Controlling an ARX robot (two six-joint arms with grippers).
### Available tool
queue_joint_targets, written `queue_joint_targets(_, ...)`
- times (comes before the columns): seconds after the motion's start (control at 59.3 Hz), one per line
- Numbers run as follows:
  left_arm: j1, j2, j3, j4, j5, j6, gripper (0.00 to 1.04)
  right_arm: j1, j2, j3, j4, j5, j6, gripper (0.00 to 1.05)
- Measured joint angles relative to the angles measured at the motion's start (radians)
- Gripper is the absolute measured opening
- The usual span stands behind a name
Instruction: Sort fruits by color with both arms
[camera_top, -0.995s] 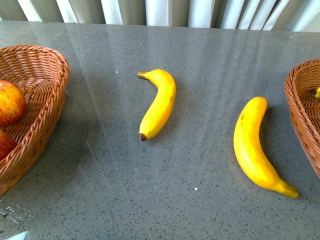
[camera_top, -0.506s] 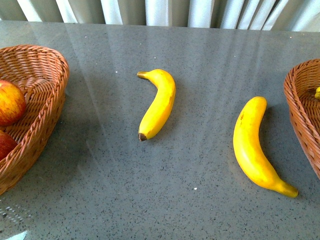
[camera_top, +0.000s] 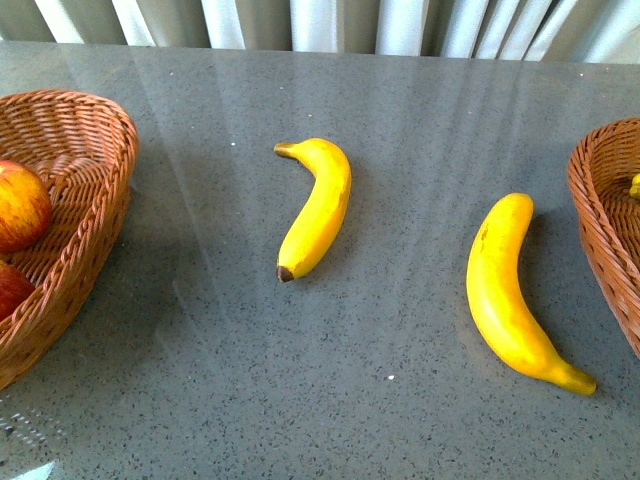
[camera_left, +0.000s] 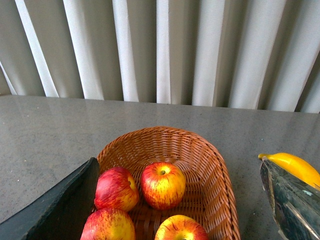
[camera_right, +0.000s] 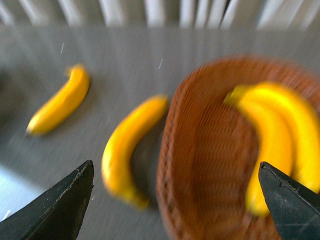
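Observation:
Two yellow bananas lie on the grey table, one in the middle (camera_top: 318, 205) and one to the right (camera_top: 508, 290). Two red-yellow apples (camera_top: 20, 205) show in the left wicker basket (camera_top: 95, 150); the lower one (camera_top: 10, 290) is darker. In the left wrist view several apples (camera_left: 162, 185) lie in this basket (camera_left: 215, 165), and my left gripper (camera_left: 177, 167) is open and empty above it. My right gripper (camera_right: 176, 164) is open and empty over the right basket (camera_right: 200, 150), which holds two bananas (camera_right: 272, 135). That view is blurred. Neither gripper shows in the front view.
The right wicker basket (camera_top: 600, 220) stands at the table's right edge, with a bit of yellow inside. A pleated grey curtain (camera_top: 320, 22) hangs behind the table. One banana's tip (camera_left: 292, 166) shows beside the left gripper's finger (camera_left: 290, 205).

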Motion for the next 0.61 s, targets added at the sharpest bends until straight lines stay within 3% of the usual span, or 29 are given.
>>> queue_joint_targets(0.051, 0.000, 0.000, 0.000, 0.000, 0.000, 0.000, 0.96, -0.006, 0.128, 0.056, -0.055, -0.058, -0.007, 0.96)
queue_joint_targets(0.118, 0.000, 0.000, 0.000, 0.000, 0.000, 0.000, 0.96, 0.005, 0.245, 0.102, -0.013, -0.061, -0.010, 0.96)
queue_joint_targets(0.354, 0.000, 0.000, 0.000, 0.000, 0.000, 0.000, 0.96, 0.184, 0.647, 0.224, 0.295, 0.097, -0.012, 0.96)
queue_joint_targets(0.607, 0.000, 0.000, 0.000, 0.000, -0.001, 0.000, 0.96, 0.357, 1.057, 0.404, 0.423, 0.139, 0.099, 0.96)
